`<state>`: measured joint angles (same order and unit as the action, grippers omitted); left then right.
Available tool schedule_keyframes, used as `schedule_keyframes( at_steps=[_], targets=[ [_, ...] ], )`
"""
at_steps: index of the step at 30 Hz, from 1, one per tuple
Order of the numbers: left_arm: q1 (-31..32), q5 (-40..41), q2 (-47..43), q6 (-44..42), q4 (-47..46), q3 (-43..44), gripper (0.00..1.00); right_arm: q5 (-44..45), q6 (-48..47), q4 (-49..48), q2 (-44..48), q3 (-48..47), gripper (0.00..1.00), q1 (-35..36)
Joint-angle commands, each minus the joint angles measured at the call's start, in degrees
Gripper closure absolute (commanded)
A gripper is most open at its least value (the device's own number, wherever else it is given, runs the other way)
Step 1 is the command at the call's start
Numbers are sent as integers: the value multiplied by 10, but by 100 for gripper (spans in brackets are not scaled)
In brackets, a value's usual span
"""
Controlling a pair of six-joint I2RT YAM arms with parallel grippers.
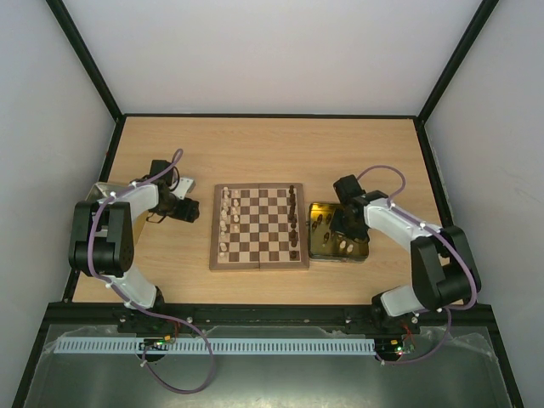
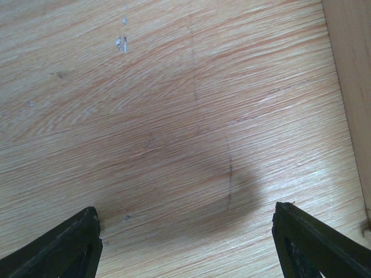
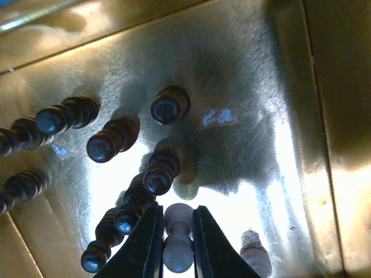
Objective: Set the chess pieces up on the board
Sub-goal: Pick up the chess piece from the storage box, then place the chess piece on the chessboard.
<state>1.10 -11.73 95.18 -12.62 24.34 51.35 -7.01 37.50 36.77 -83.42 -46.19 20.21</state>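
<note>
The board point(image 1: 259, 228) lies mid-table, with cream chess pieces point(image 1: 225, 219) down its left side and dark ones point(image 1: 292, 217) down its right. My right gripper point(image 3: 177, 209) is down in the gold tray point(image 3: 261, 87), shut on an upright cream piece point(image 3: 178, 243); both fingers press its sides. Several dark pieces point(image 3: 159, 176) stand just left of and beyond it, and another cream piece point(image 3: 255, 258) stands to its right. My left gripper point(image 2: 185, 209) hangs open over bare table wood, left of the board point(image 1: 194, 212), with nothing between its fingers.
The gold tray point(image 1: 327, 246) sits against the board's right edge. A dull metal tin point(image 1: 102, 191) peeks out behind the left arm. A paler wooden edge point(image 2: 353, 87) runs down the right of the left wrist view. Black-framed walls enclose the table.
</note>
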Motion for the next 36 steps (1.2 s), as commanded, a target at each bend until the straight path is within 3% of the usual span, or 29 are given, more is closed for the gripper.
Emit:
schedule_keyframes(
  at_steps=[1, 8, 15, 25, 36],
  targets=[
    [4, 3, 11, -2, 5, 3, 20, 38, 0, 31, 30, -21, 90, -2],
    [4, 4, 11, -2, 5, 3, 19, 89, 4, 65, 57, -68, 92, 29],
    [4, 6, 12, -1, 5, 2, 20, 148, 35, 100, 39, -163, 92, 188],
    [4, 10, 7, -1, 3, -3, 20, 97, 43, 39, -109, -261, 92, 355],
    [-1, 10, 2, -3, -1, -8, 20, 60, 7, 35, -278, -409, 92, 407]
  ],
)
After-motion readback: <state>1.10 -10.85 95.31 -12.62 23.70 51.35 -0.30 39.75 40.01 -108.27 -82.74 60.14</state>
